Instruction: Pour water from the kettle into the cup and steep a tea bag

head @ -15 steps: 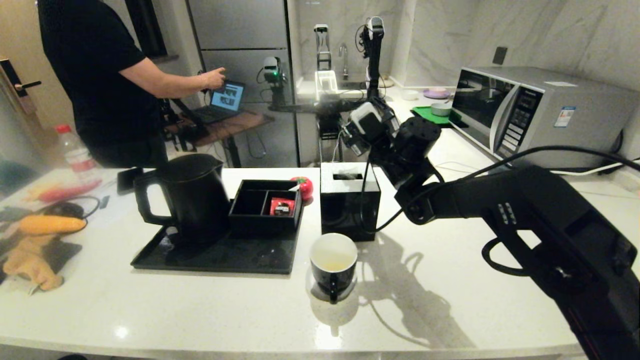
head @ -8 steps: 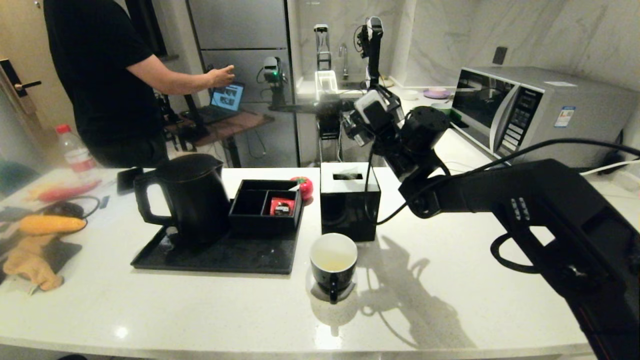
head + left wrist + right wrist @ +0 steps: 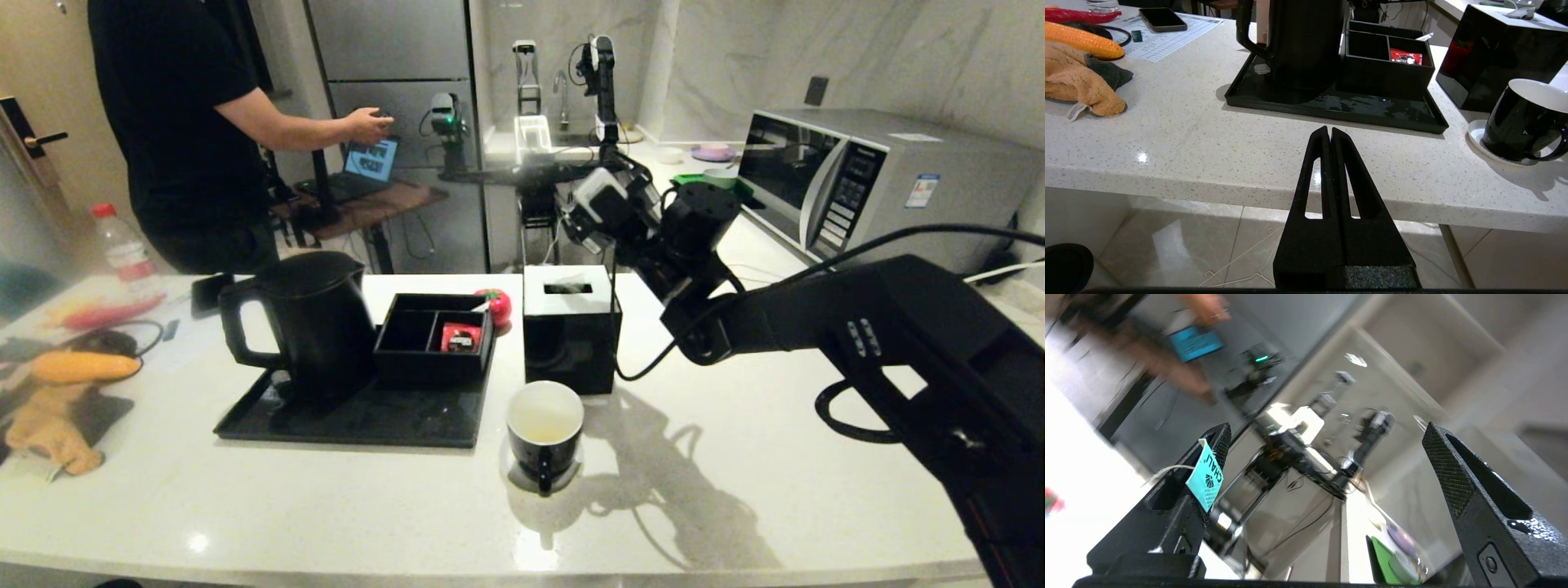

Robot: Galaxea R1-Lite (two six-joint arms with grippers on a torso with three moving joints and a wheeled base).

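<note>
The black kettle [image 3: 314, 322] stands on a black tray [image 3: 351, 420] at the left. In front of the tissue box sits the black cup [image 3: 544, 429] with pale yellowish water [image 3: 543, 426] at its bottom. My right gripper [image 3: 592, 212] hangs high above the tissue box, pointing away from me. In the right wrist view this gripper [image 3: 1327, 430] is open wide. A small teal paper tag [image 3: 1206, 479] clings to one finger, its thin string [image 3: 1167, 470] trailing off. The tea bag pouch is out of view. My left gripper [image 3: 1329, 130] is shut and empty, raised at the counter's front edge.
A black organizer box [image 3: 433, 335] with a red packet [image 3: 461, 337] sits on the tray. A black tissue box [image 3: 569, 331] stands behind the cup. A microwave [image 3: 865, 184] is at the right, a person [image 3: 180, 122] at the back left, toys [image 3: 57, 392] on the left.
My right arm has turned a little above the tissue box. The person's hand has reached further right. Kettle and cup have not moved.
</note>
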